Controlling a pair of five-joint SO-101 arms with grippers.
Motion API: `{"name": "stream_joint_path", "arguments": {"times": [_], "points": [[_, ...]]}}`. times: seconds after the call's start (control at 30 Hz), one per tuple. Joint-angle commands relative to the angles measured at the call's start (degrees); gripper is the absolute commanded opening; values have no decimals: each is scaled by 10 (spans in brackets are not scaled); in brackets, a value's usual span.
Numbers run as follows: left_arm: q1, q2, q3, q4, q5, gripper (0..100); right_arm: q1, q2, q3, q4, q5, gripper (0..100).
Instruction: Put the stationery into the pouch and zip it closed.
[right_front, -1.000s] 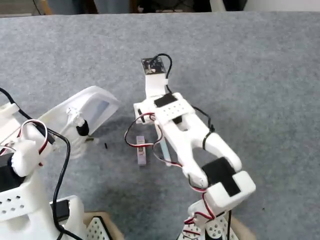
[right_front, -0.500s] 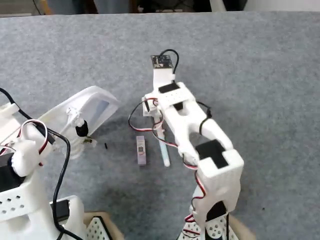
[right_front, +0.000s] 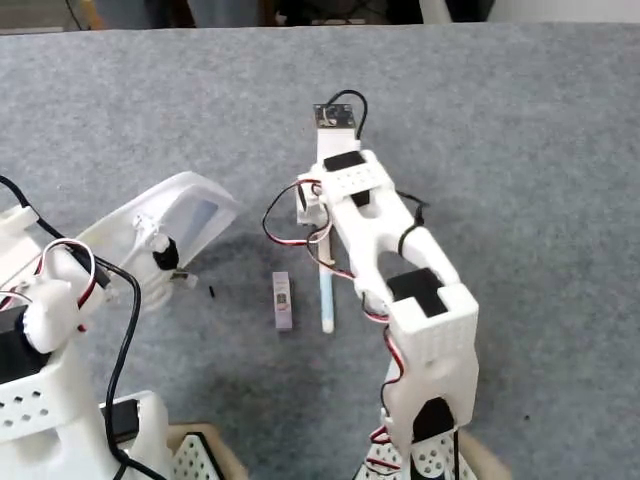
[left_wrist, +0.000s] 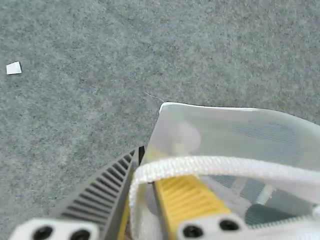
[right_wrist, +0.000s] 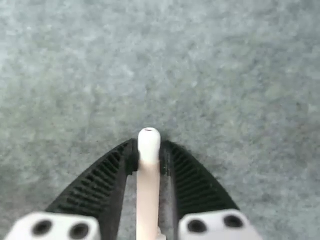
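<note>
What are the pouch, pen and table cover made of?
The pouch looks like soft translucent plastic with a mesh panel and woven white rim band. The pen: smooth pale plastic, probably matte. The table cover: grey felt or short-pile carpet, judging by its fuzzy speckle.

No text, label or number is legible on the pouch (right_front: 185, 212) or pen (right_front: 326, 303).

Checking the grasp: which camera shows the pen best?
Right wrist view: the pen sits close up, clamped in the right gripper. The high view shows its free end jutting from under the arm. The left wrist view faces the pouch.
</note>
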Motion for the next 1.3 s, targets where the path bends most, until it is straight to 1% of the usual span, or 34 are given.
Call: {"name": "stream_joint_path", "arguments": {"times": [0.0,0.1,0.23,0.4,0.57,0.67,0.73,0.83,0.9,1.07,1.17,1.27], "points": [[3,-9,-11,0,-5,28,-7,-6,-18,0,-4,14],[3,-9,-11,0,-5,28,-7,-36,-15,3,-4,11],[3,-9,-11,0,-5,28,-10,-122,-18,47,-4,11],[3,-10,-11,0,-6,29,-7,-291,-18,86,-4,11],[3,-11,-1,0,-6,29,-20,-496,-18,79,-3,11],[3,-16,12,0,-11,29,-61,-618,-15,44,-3,11],[3,-23,13,0,-28,29,-109,-685,-13,11,-3,11],[4,-33,20,0,-33,28,-192,-749,-13,-36,10,11],[4,-35,29,0,-33,28,-233,-765,-13,-58,44,11],[7,-36,33,0,-33,28,-291,-766,-14,-101,104,11],[36,-36,34,0,-33,28,-339,-765,-10,-143,151,11],[68,-36,32,0,-33,28,-384,-766,25,-201,212,11]]}}
